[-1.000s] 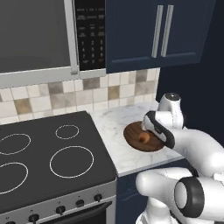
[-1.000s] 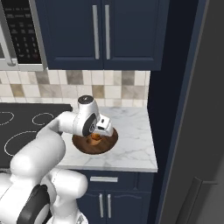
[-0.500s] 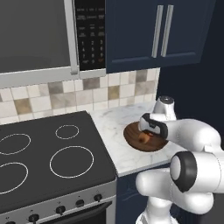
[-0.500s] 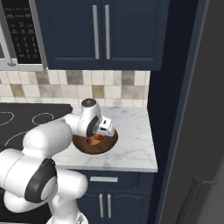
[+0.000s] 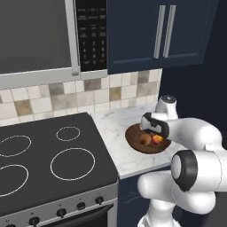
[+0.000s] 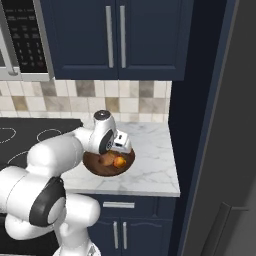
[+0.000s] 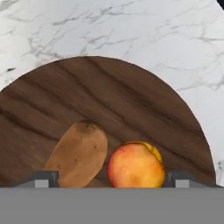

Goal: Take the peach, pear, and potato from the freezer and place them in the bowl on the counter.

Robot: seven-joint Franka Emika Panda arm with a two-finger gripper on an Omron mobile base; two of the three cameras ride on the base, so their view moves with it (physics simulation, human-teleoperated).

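1. The bowl [image 7: 131, 100] is dark brown wood with darker streaked grain;
2. The peach [image 7: 135, 165] is orange-red, paling to yellow at one edge;
3. The potato [image 7: 78, 153] is dull tan-brown with a faint darker speck;
4. The counter [image 7: 131, 30] is white marble with thin grey veins;
5. The cabinets [image 6: 115, 40] are navy blue with silver bar handles;
6. The backsplash [image 5: 66, 97] is a check of beige, cream and brown tiles;
7. The stove top [image 5: 48, 155] is black with white ring outlines.
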